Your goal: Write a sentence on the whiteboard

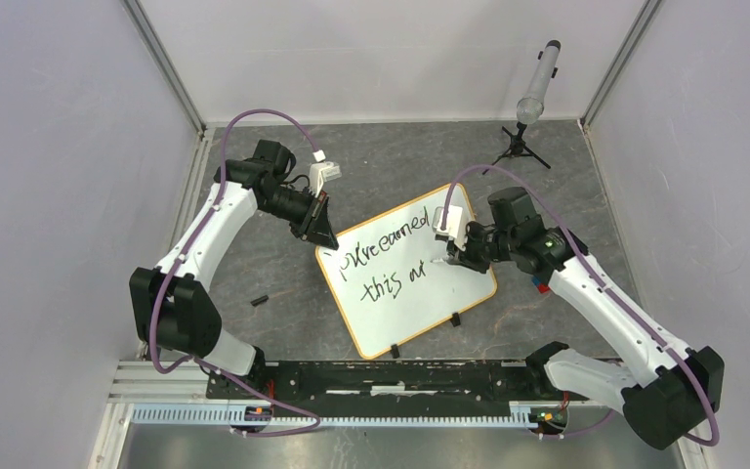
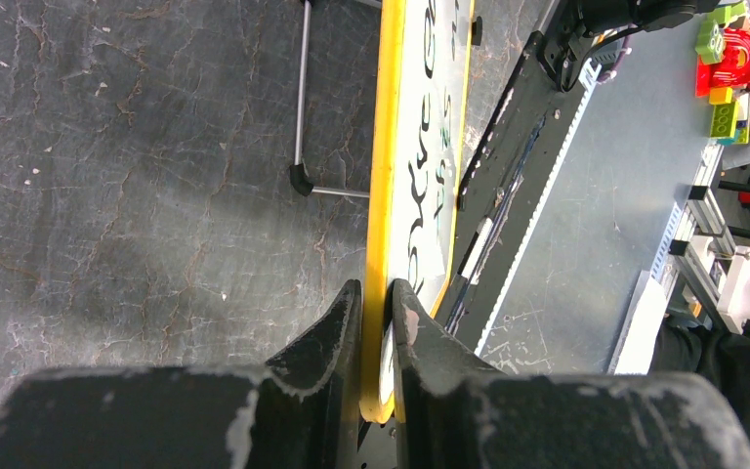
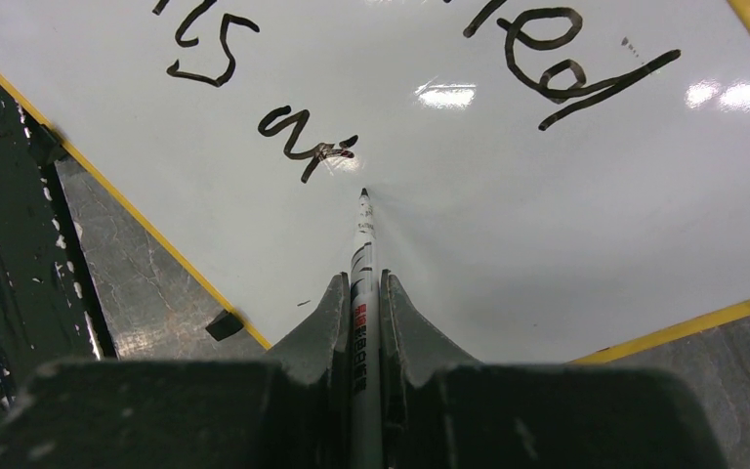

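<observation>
The whiteboard (image 1: 420,293) lies slantwise at the middle of the table (image 1: 400,166). Its two black clip feet (image 1: 395,350) are on the edge facing the table's near edge. Left of that edge a small black piece (image 1: 259,300) lies on the table by itself. It may be a pen cap, but it is too small to tell.

On the board the sentence (image 1: 391,264) runs in two slanted lines, and the lower one breaks off partway along. The right pincer (image 3: 363,293) is closed on a thin white marker (image 3: 363,244), which sticks straight out between its fingers. The tip sits just beyond the last stroke and seems to touch the surface. I judge the next letter is about to begin there. The low, forward angle would let the tip drag across the gloss without digging in.

Farther back, at the board's far left corner, the left pincer (image 2: 379,313) is clamped across the yellow frame, one finger on each face. This looks like a bracing hold, so the light board does not slide or turn under the pen.

At the table's far edge a telescope (image 1: 539,83) stands on a small tripod (image 1: 520,149), well apart from the work.
</observation>
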Motion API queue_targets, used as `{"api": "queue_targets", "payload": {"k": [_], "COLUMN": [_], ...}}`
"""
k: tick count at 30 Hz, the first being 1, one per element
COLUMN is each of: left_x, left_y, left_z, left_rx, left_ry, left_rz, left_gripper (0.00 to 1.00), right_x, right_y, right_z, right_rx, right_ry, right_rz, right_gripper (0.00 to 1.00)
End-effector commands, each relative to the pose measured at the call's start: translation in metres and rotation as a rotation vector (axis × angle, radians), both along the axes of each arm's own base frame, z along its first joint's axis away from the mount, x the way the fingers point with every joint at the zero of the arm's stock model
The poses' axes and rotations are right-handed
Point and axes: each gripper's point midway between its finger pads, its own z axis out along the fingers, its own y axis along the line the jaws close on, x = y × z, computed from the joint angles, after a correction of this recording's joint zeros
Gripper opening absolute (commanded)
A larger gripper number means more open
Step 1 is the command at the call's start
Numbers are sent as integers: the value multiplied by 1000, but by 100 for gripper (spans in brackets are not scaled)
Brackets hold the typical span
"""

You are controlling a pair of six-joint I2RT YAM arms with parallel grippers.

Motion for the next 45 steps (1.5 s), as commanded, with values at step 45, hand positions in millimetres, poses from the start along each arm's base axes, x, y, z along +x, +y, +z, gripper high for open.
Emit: {"api": "queue_targets", "payload": {"k": [45], "left_x": [5], "left_y": [0], "left_z": [-5], "left_rx": [19], "left_ry": [-60], "left_rz": [-41], "left_gripper": [2], "right_x": [0], "right_y": [3], "right_z": [-9], "right_rx": [4], "right_ry": [12], "right_rz": [20], "right_gripper": [0]}}
